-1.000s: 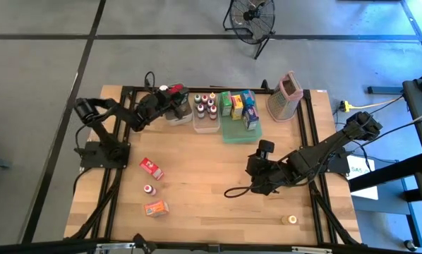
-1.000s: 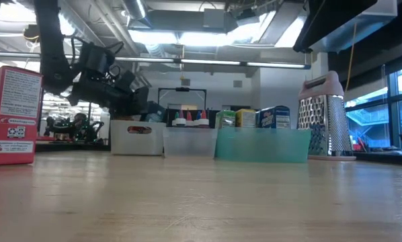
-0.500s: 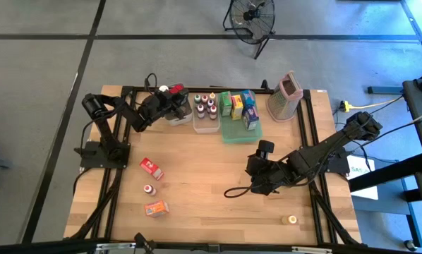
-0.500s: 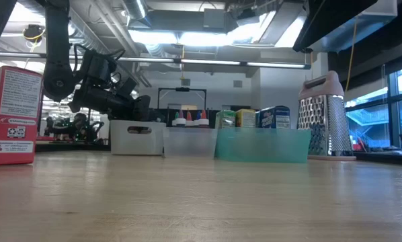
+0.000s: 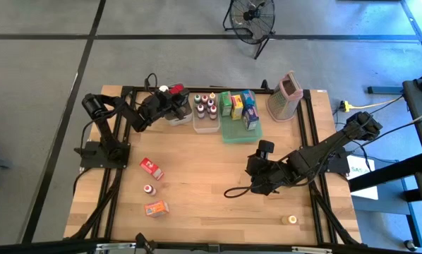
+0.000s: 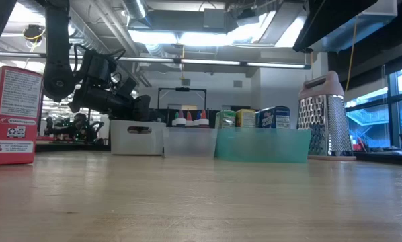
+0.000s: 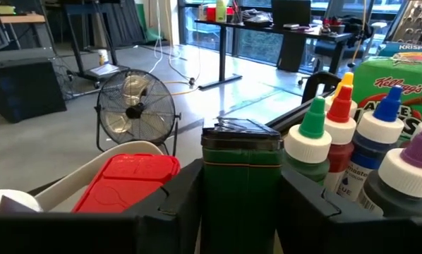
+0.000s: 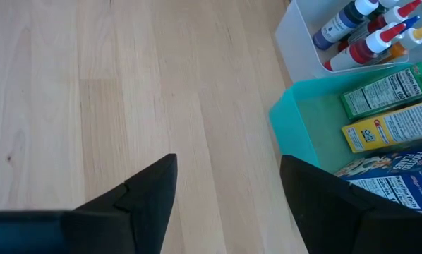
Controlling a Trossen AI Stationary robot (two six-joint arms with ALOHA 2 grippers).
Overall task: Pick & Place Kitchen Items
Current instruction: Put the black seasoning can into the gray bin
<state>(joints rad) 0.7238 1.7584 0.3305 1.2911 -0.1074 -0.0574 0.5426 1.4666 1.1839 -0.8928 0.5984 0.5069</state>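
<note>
My left gripper (image 5: 170,102) is at the white bin (image 5: 177,113) by the table's far edge, shut on a dark green jar with a black lid (image 7: 240,148). A red-lidded item (image 7: 126,180) lies in the same bin. My right gripper (image 8: 228,166) hangs open over bare wood right of centre, with nothing between its fingers. On the table's near left stand a red box (image 5: 151,168), a small red-capped bottle (image 5: 149,189) and an orange packet (image 5: 156,208). A small jar (image 5: 291,219) stands near the front right. My left gripper pinches the dark green jar between its two fingers, one on each side of the jar's body just below the black lid (image 7: 211,190). The fingers reach in nearly level from the table's left. The jar stands upright; its bottom is hidden behind the gripper.
Right of the white bin, a clear bin (image 5: 205,111) holds several colour-capped squeeze bottles (image 7: 338,134). A teal tray (image 5: 233,132) holds cereal boxes. A metal grater with a pink top (image 5: 285,95) stands at the far right. Bare wood lies in the table's middle.
My left arm has sunk a little at the white bin, carrying the jar with it, and has kept still over the last half second.
</note>
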